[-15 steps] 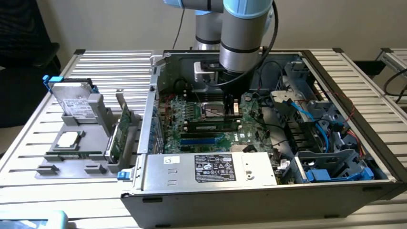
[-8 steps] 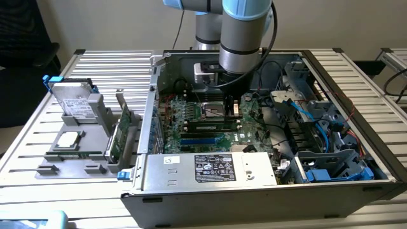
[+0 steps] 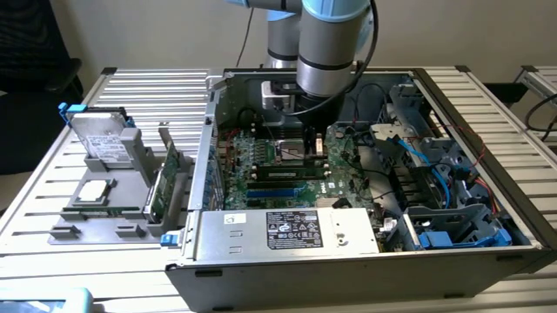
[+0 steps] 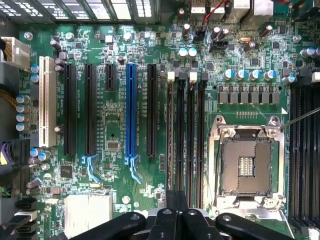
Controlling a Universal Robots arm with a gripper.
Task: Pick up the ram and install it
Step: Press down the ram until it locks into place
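Ram [image 3: 290, 175]: in the exterior view, a long narrow stick with a row of dark chips stands on edge among the black memory slots [image 4: 186, 135]. It lies between the open CPU socket [image 4: 246, 167] and the blue expansion slot [image 4: 130, 110]. From here it reads as sitting in a slot, not lying loose. Whether it is pressed fully home with the end latches closed, I cannot tell.

Gripper [image 3: 314, 145]: hangs inside the open computer case [image 3: 487, 117], just above the motherboard [image 4: 112, 130]. It is near the socket and close over the end of the memory-slot bank. In the wrist view the gripper [image 4: 177, 207] is at the edge of the frame over those same slots. It is shut, closed on nothing. No board can be made out in it.

Outside the case: a grey parts fixture [image 3: 96, 228] sits on the slatted table [image 3: 156, 85], on the exterior view's left. It carries a hard drive [image 3: 100, 134] and an upright green expansion card [image 3: 169, 166], both well apart from the arm.

Progress (judgement): pick-up looks done, since the stick is at the slots and not on the fixture. Insertion is at or near its end. Full seating is unconfirmed.
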